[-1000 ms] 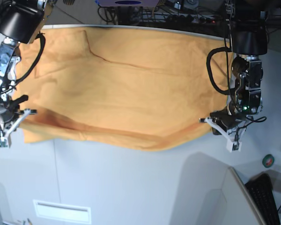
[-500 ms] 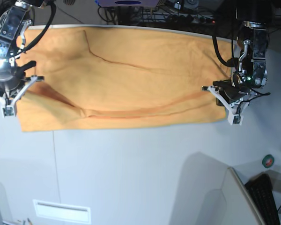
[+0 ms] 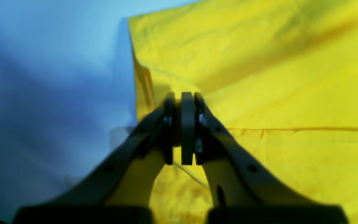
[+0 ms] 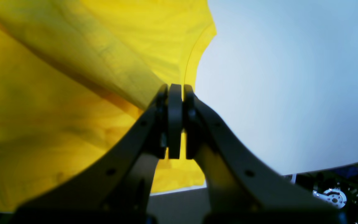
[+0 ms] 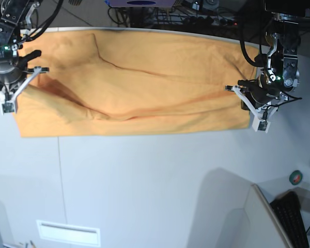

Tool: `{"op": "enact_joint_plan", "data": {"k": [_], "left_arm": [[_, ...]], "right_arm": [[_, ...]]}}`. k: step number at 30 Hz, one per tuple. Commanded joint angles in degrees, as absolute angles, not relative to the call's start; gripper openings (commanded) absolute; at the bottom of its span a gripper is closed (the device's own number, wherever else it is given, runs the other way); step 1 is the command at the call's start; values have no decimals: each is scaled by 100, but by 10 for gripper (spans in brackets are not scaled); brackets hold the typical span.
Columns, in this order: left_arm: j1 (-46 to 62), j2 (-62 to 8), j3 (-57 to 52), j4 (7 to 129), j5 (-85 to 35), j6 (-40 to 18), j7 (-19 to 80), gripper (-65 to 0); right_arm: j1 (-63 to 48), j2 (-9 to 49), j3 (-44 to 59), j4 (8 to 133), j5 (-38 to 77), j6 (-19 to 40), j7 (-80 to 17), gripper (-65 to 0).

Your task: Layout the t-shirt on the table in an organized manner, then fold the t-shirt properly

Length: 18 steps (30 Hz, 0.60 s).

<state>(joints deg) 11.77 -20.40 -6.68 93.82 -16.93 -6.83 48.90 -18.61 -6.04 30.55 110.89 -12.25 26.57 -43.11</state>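
The orange t-shirt [image 5: 139,88] lay stretched wide across the far part of the white counter [image 5: 155,186], the left hand [image 5: 254,111] and right hand [image 5: 10,93] each pinched closed, apparently on cloth at opposite side edges.
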Motion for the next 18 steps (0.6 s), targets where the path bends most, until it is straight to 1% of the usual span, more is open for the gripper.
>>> {"op": "enact_joint_plan", "data": {"k": [1,9,18], "left_arm": [[1138,-2132,-699,9508,-1710,-664,4813,-650],[1420,-2176,-690,9508,-1710,-664,4822,-650],[1490,-2185,-690,9499,-1684,-664,4822,-650]], "right_arm": [[-1895,-593,3081,11240,-1218,2633,-4224,-650],[-2211,-637,3081,11442,-1218,2633,-4242,-650],[-2501,-655,3081,11486,-1209,2633,-4242,-650]]}}
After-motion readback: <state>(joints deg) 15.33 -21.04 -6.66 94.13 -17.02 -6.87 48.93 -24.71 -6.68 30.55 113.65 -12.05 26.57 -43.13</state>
